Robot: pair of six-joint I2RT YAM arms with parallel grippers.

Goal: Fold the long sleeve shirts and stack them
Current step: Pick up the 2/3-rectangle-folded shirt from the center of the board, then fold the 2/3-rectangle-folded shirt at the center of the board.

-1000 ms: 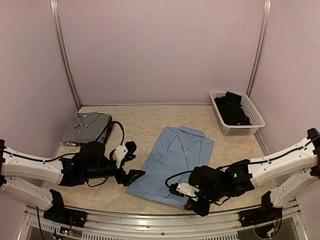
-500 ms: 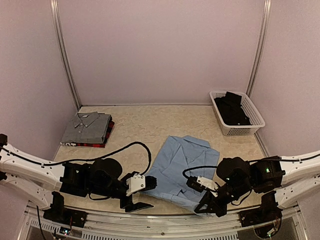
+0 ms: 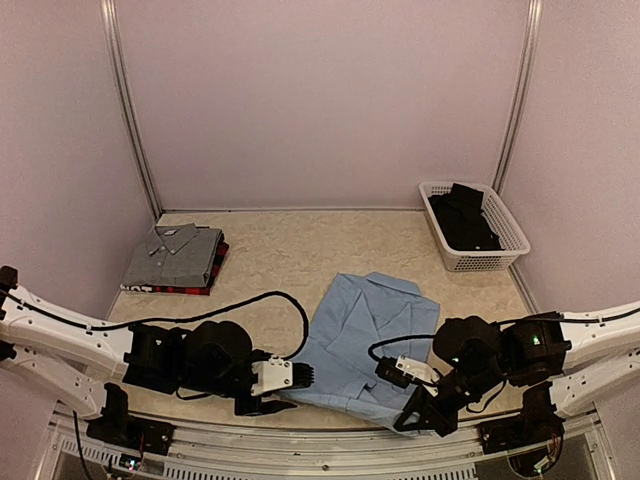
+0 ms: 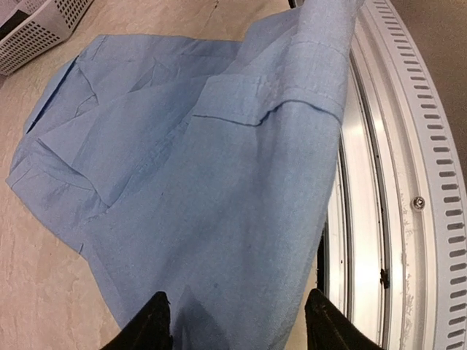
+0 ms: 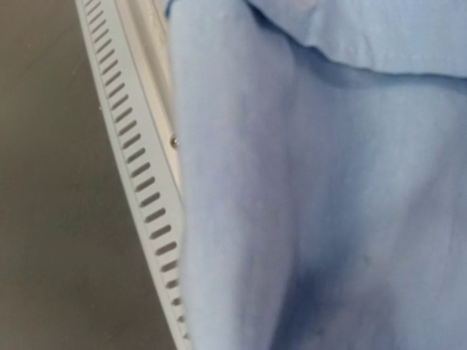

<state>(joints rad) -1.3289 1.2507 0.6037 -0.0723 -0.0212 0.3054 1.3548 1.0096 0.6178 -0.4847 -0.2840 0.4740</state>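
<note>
The light blue shirt [image 3: 365, 335] lies spread on the table's near middle, collar toward the back. My left gripper [image 3: 303, 378] is low at its near-left hem. In the left wrist view the two black fingertips [image 4: 157, 324] stand apart, the gripper [image 4: 241, 327] open, with the blue cloth [image 4: 204, 182] lying between them. My right gripper [image 3: 412, 418] is at the near-right hem, shut on the shirt; blue cloth [image 5: 328, 182] fills its wrist view and hides the fingers. The folded grey shirt [image 3: 175, 255] rests on the red-and-black plaid one [image 3: 170, 289] at back left.
A white mesh basket [image 3: 478, 263] holding dark clothes [image 3: 465, 218] stands at the back right; its corner shows in the left wrist view [image 4: 40, 25]. The slotted metal rail [image 3: 330, 445] runs along the table's near edge, right beside the shirt's hem [image 4: 430, 182].
The left arm swung from beside the grey stack over to the blue shirt's near-left hem, and its jaws narrowed. The right gripper moved right and nearer, dragging the shirt slightly rightward.
</note>
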